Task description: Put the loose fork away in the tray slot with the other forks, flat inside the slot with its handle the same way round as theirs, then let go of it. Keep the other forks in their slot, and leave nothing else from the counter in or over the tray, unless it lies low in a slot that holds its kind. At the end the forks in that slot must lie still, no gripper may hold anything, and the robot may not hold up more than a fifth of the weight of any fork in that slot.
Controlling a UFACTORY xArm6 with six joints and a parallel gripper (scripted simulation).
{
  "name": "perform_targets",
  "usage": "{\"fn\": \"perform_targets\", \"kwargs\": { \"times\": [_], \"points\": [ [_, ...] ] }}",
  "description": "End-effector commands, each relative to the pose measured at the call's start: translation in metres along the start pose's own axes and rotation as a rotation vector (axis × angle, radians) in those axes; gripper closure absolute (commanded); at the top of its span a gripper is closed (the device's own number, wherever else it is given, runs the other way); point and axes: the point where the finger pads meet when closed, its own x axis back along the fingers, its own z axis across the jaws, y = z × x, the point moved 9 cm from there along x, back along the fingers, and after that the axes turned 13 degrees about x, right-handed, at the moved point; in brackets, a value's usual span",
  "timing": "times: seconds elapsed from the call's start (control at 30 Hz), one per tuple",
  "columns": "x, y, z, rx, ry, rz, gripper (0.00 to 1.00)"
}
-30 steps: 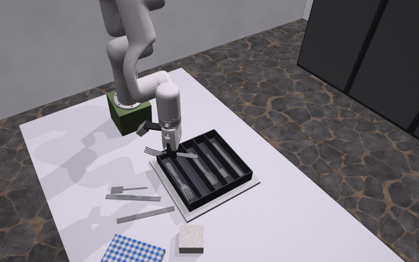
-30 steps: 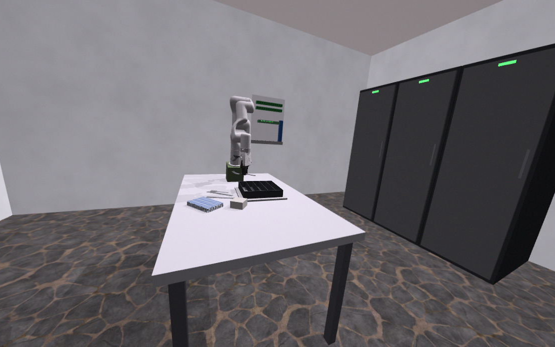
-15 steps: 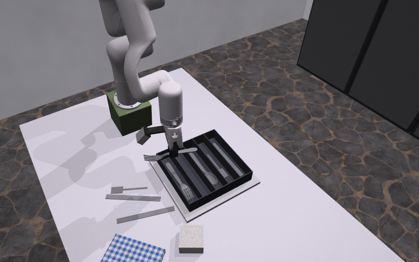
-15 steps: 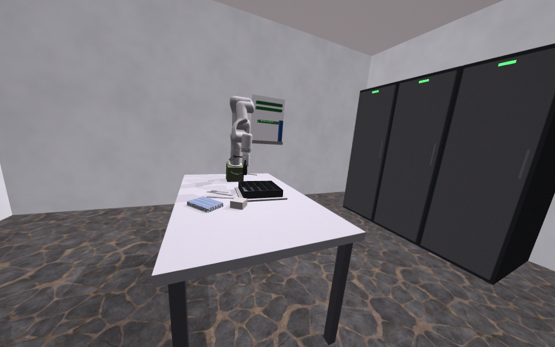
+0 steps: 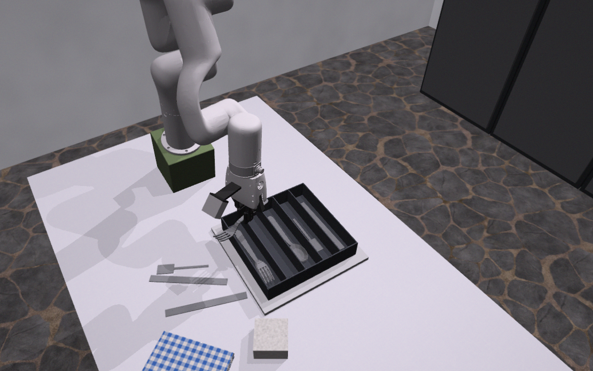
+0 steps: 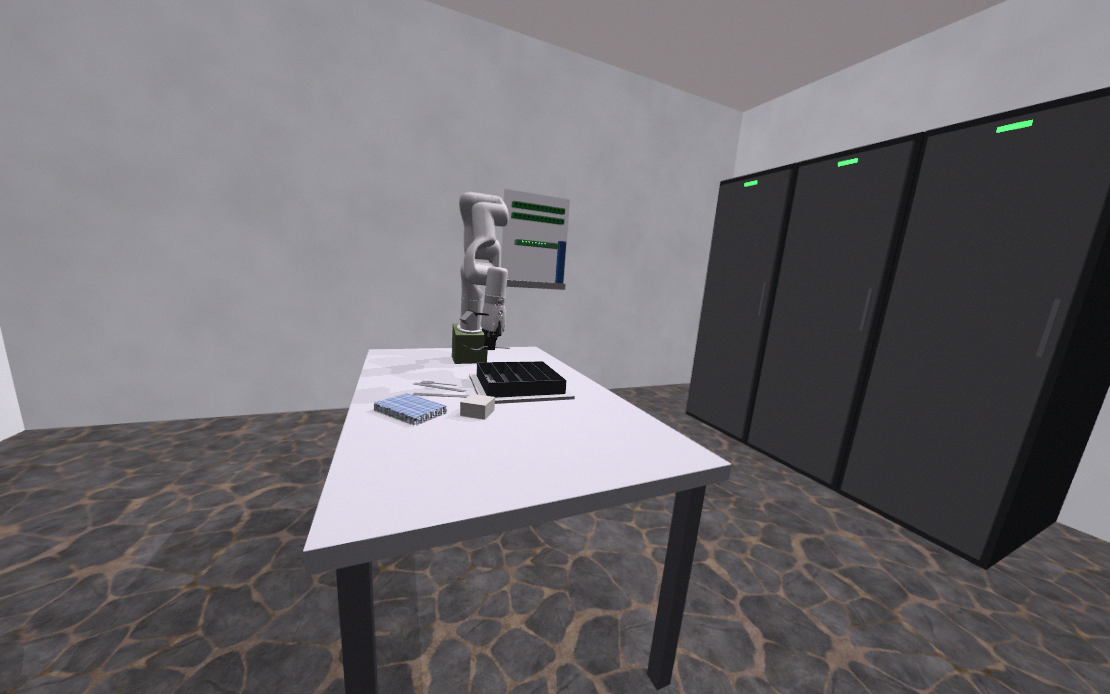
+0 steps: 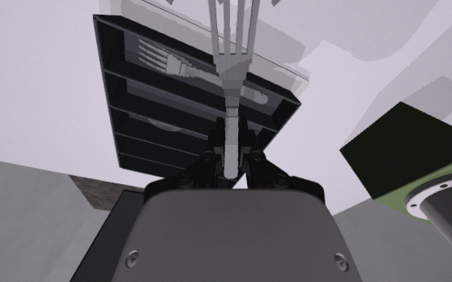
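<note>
My gripper is shut on the handle of the loose fork and holds it just above the far left corner of the black tray. The fork's tines stick out to the left, past the tray's edge. In the wrist view the held fork runs away from the fingers and crosses the slots at an angle. Another fork lies flat in the leftmost slot, tines toward the near end; it also shows in the wrist view. The tray is small in the exterior view.
A spoon and a knife lie in the middle slots. Three flat grey pieces lie on the table left of the tray. A speckled block and a blue checked cloth sit nearer. The green arm base stands behind.
</note>
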Motion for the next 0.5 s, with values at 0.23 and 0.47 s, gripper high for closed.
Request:
{"fn": "perform_targets", "kwargs": {
  "times": [0.23, 0.47],
  "points": [
    [0.0009, -0.0014, 0.0005, 0.595, -0.023, -0.003, 0.95],
    [0.0009, -0.0020, 0.0009, 0.903, -0.031, -0.004, 0.95]
  ]
}}
